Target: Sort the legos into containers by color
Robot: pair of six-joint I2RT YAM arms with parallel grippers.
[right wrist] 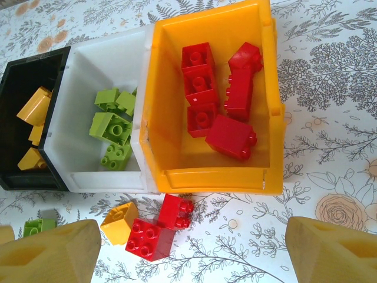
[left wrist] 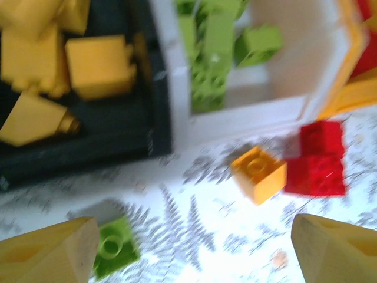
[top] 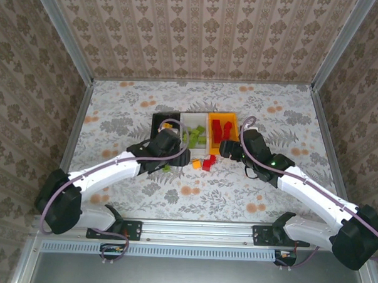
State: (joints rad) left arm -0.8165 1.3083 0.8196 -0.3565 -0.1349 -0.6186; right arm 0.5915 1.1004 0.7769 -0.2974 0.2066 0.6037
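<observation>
Orange, white, black: from above you see three containers (top: 193,115) in a row on the worktop (top: 178,97). Left wrist: your left gripper (left wrist: 194,233) has its jaws gaping empty above one green lego (left wrist: 115,250), one yellow lego (left wrist: 259,174) and two red legos (left wrist: 315,177). Right wrist: the right gripper (right wrist: 191,233) has its jaws released too.

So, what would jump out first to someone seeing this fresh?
The row of three bins mid-table, colour-sorted: orange-yellow bricks in the black bin, green bricks in the white bin, red bricks in the orange bin. In front lie the stragglers: a red pair, an orange-yellow brick and a green brick, with the left gripper and right gripper open above them.
</observation>
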